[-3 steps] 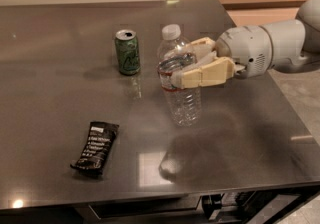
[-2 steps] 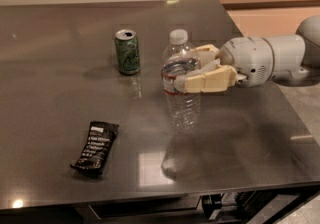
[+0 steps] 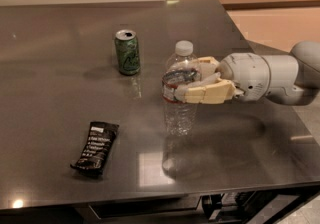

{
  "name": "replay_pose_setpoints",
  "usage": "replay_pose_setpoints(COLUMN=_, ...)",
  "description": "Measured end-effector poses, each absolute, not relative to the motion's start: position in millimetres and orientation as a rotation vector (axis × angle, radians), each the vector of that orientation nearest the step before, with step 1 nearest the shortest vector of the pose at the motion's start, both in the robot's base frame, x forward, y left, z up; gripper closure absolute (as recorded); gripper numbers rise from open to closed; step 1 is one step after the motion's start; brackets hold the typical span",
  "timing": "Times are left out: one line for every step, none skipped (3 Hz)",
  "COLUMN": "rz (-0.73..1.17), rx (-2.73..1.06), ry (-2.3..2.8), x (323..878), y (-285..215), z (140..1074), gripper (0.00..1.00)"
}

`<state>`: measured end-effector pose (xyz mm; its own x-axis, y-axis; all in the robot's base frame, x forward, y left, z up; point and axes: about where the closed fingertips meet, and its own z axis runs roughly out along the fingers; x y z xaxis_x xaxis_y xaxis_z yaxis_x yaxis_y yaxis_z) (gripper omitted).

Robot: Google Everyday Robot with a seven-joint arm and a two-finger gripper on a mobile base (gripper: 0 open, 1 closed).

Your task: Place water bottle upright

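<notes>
The water bottle [image 3: 179, 114] is clear ribbed plastic with a white cap and a narrow label band. It stands upright near the middle of the dark table [image 3: 60, 33], its base at or just above the surface. My gripper [image 3: 190, 81] reaches in from the right and is shut on the bottle at the height of the label band, one beige finger behind it and one in front. The white arm extends off to the right edge.
A green soda can [image 3: 127, 52] stands upright behind and left of the bottle. A black snack bar wrapper [image 3: 96, 147] lies flat at the front left. The table's right edge is close under the arm.
My gripper has lowered the bottle slightly towards the table while tilting it from a slight lean to upright. The can and wrapper have not moved.
</notes>
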<state>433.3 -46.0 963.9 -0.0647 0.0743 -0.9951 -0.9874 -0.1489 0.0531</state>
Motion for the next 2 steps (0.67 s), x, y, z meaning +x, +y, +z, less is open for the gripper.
replay_pose_setpoints(rz=1.424, rx=-1.203, ry=1.074, x=430.6, y=-46.6, z=955.8, gripper=1.00)
replay_pose_setpoints(rz=1.440, rx=-1.195, ry=1.036, x=427.8, y=-46.8, z=948.7, gripper=1.00)
